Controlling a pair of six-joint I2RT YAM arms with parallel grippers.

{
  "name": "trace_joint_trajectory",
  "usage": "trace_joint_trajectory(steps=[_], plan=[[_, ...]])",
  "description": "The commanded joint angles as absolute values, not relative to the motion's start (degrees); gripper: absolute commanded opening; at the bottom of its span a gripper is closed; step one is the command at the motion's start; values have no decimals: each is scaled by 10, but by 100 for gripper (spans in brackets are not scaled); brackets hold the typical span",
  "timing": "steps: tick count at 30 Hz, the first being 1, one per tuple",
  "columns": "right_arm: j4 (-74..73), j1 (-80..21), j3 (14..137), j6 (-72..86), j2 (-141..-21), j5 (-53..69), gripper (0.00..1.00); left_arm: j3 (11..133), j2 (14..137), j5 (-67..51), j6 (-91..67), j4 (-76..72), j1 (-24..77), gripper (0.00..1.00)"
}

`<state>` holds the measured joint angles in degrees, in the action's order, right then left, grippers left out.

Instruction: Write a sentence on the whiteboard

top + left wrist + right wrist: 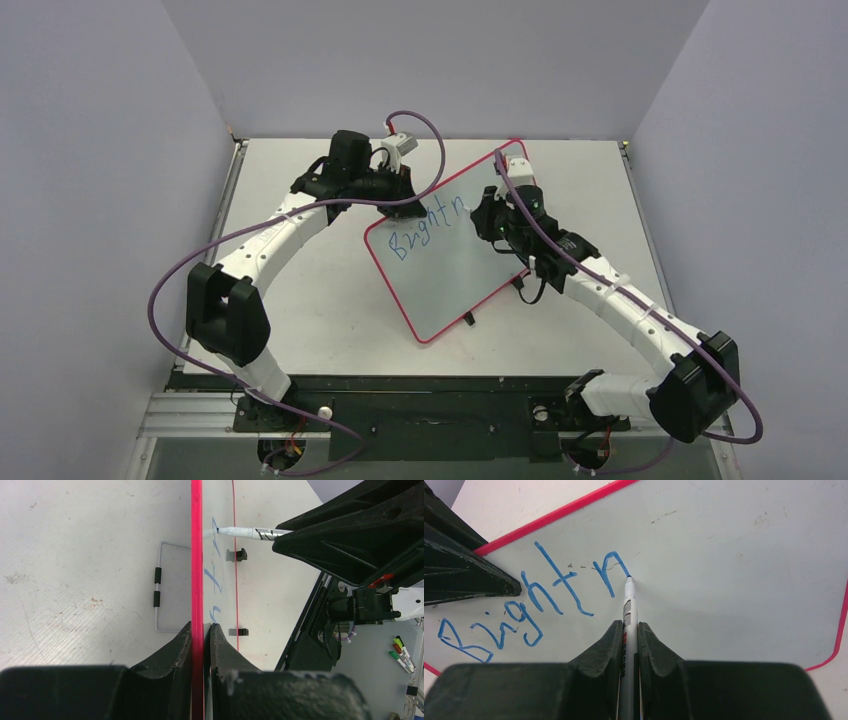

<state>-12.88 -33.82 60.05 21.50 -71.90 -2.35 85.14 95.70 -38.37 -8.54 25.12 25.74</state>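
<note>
Showing blue sentence (561, 580) on whiteboard (724, 580) | left claw (201, 627) clamping whiteboard | right claw (629, 625) clamping marker (629, 600)

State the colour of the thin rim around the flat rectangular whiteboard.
Red-pink; the thin rim shows best in the left wrist view.

Two white arms (285, 232) with bulky black joints (228, 312) carry looping purple cables (160, 285), and the left gripper (201, 627) and right gripper (629, 625) are matte black with wedge-shaped fingers.
</note>
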Motion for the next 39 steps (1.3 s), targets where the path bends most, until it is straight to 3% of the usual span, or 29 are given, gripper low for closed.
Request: trace_joint_trajectory(steps=[1, 17, 39], plan=[[-124, -338, 584, 219, -700, -23, 0, 854, 927, -359, -32, 199, 260, 0], [-139, -335, 615, 213, -653, -36, 0, 852, 925, -358, -31, 199, 260, 0], [-116, -323, 635, 214, -723, -24, 0, 846, 922, -361, -28, 195, 260, 0]])
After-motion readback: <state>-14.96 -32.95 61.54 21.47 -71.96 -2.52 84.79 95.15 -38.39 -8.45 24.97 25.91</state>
